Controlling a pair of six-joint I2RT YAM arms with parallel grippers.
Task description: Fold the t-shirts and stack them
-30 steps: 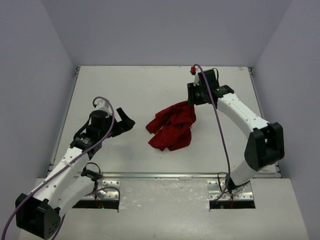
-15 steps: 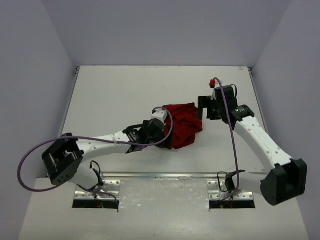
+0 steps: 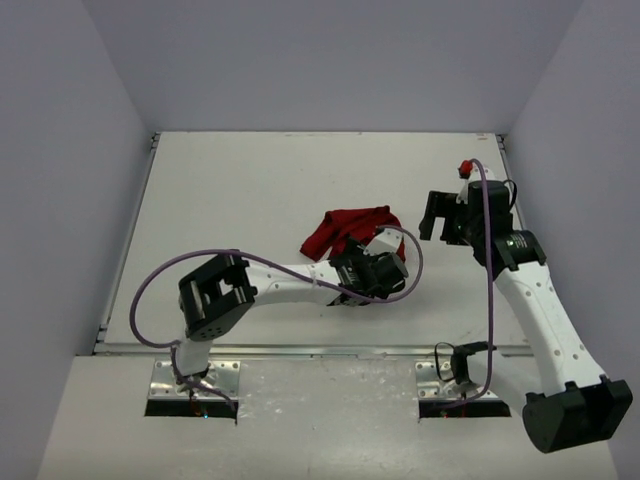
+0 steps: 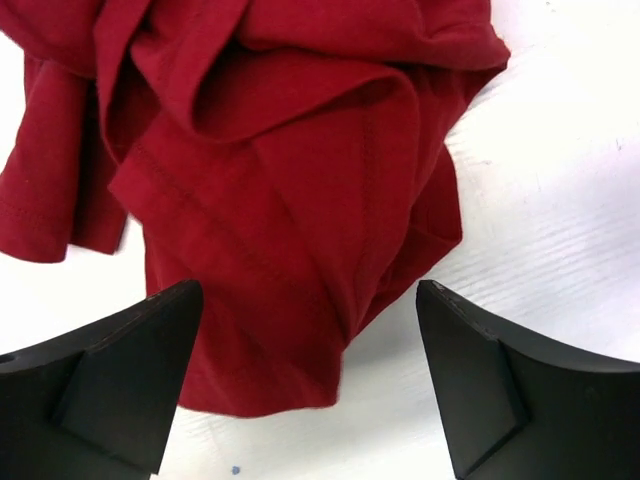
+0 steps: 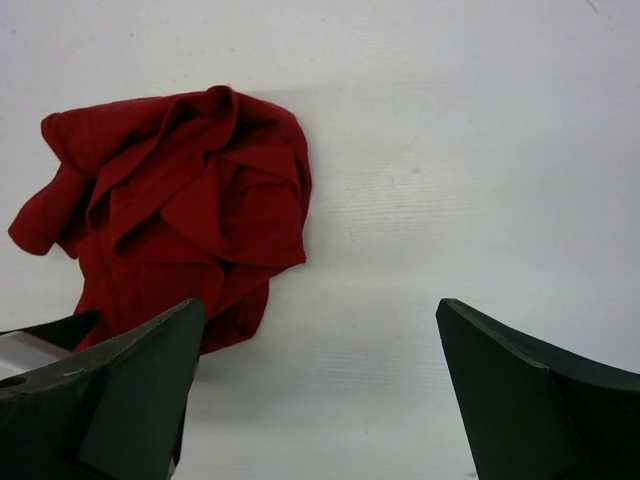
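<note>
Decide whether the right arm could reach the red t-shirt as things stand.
Probably yes. The right gripper stands open beside the crumpled t-shirt with only table between them. The left gripper, open over the shirt's near side, could crowd it.

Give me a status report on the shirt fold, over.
Left end effector open, jaws straddling the t-shirt's edge. Right end effector open, off the cloth, over the table. Red t-shirt crumpled, not folded. No obstruction seen.
</note>
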